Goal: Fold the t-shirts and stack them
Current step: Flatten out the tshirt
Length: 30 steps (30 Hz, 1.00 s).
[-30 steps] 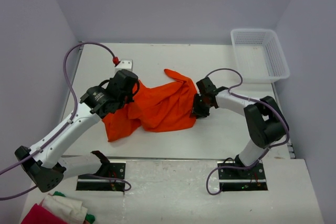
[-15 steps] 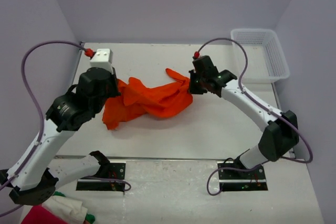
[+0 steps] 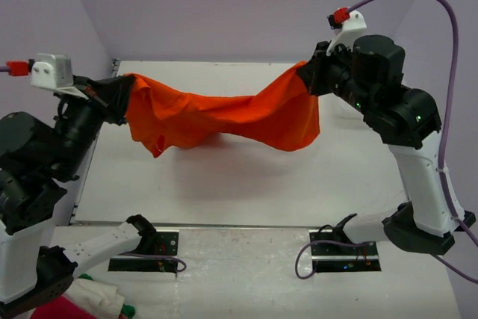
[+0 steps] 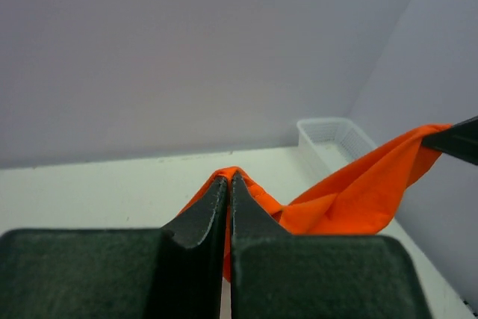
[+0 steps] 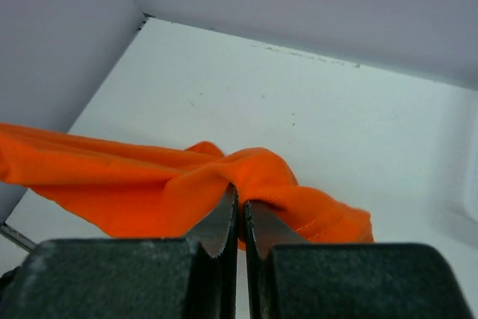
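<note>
Hanging clear of the table [image 3: 246, 184], the orange t-shirt [image 3: 224, 119] is now stretched between the two raised arms. A second ago it lay crumpled on the surface with only the right gripper low at its edge. The left gripper [image 4: 229, 179] and right gripper [image 5: 240, 198] are each pinched closed on a bunched edge of cloth. Judged stage: spreading out before folding — no fold made yet. The white basket [image 4: 327, 132], seen from the left wrist, shows nothing inside.
</note>
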### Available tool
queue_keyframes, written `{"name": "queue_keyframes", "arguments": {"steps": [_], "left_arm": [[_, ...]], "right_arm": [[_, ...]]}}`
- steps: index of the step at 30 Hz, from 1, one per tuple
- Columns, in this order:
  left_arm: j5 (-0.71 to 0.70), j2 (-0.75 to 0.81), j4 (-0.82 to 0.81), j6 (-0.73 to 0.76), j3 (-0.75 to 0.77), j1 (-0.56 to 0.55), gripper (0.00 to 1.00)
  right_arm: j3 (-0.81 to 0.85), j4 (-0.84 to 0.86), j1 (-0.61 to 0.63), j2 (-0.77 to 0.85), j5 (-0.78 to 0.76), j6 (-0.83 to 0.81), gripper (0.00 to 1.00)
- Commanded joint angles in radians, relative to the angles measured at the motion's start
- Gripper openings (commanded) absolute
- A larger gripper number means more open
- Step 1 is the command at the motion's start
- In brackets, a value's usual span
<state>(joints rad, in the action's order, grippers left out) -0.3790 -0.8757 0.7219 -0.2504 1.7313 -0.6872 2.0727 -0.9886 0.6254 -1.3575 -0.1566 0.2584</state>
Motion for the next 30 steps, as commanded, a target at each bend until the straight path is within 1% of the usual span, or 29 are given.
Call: {"name": "queue_keyframes", "arguments": {"steps": [1,2,4,5,7,8,9,11,13,17,20,21,22,25,26,27,28,29,30], "left_arm": [[0.133,-0.009,-0.110,0.108,0.184,0.005,0.00],[0.185,-0.019,-0.108,0.120,0.220,0.006,0.00],[0.241,-0.063,-0.079,0.148,0.302,0.006,0.00],[0.280,-0.078,-0.069,0.154,0.386,0.005,0.00],[0.311,-0.133,-0.033,0.155,0.468,0.006,0.00],[0.357,-0.153,-0.020,0.157,0.556,0.006,0.00],[0.374,-0.175,0.000,0.155,0.597,0.006,0.00],[0.454,-0.204,0.001,0.145,0.658,0.006,0.00],[0.494,-0.207,-0.015,0.132,0.663,0.006,0.00],[0.604,-0.192,-0.044,0.099,0.620,0.006,0.00],[0.678,-0.186,-0.064,0.069,0.607,0.008,0.00],[0.683,-0.183,-0.073,0.065,0.600,0.008,0.00],[0.675,-0.183,-0.075,0.066,0.581,0.008,0.00],[0.519,-0.221,-0.029,0.106,0.532,0.006,0.00],[0.415,-0.242,-0.009,0.114,0.524,0.006,0.00],[0.385,-0.284,0.013,0.123,0.504,0.006,0.00],[0.338,-0.304,0.011,0.134,0.441,0.006,0.00],[0.266,-0.348,0.014,0.131,0.415,0.006,0.00],[0.232,-0.367,0.011,0.134,0.355,0.005,0.00]], "right_arm": [[0.113,-0.127,0.034,0.023,-0.044,-0.091,0.00],[0.137,-0.128,0.036,0.041,-0.040,-0.094,0.00],[0.159,-0.131,0.037,0.055,-0.029,-0.119,0.00],[0.182,-0.142,0.036,0.061,-0.038,-0.125,0.00],[0.210,-0.166,0.037,0.058,-0.052,-0.137,0.00],[0.227,-0.192,0.036,0.060,-0.046,-0.136,0.00],[0.225,-0.199,0.037,0.069,-0.038,-0.136,0.00],[0.189,-0.197,0.039,0.093,-0.015,-0.133,0.00],[0.161,-0.193,0.043,0.136,0.000,-0.127,0.00],[0.119,-0.196,0.053,0.199,0.040,-0.120,0.00],[0.130,-0.216,0.062,0.230,0.064,-0.113,0.00],[0.129,-0.214,0.063,0.238,0.062,-0.107,0.00],[0.118,-0.206,0.062,0.247,0.052,-0.105,0.00],[0.046,-0.173,0.063,0.255,-0.030,-0.105,0.00],[-0.004,-0.147,0.063,0.236,-0.046,-0.113,0.00],[-0.029,-0.130,0.060,0.221,-0.078,-0.113,0.00],[-0.049,-0.118,0.060,0.201,-0.090,-0.113,0.00],[-0.089,-0.086,0.056,0.158,-0.095,-0.111,0.00],[-0.109,-0.065,0.042,0.134,-0.106,-0.105,0.00]]}}
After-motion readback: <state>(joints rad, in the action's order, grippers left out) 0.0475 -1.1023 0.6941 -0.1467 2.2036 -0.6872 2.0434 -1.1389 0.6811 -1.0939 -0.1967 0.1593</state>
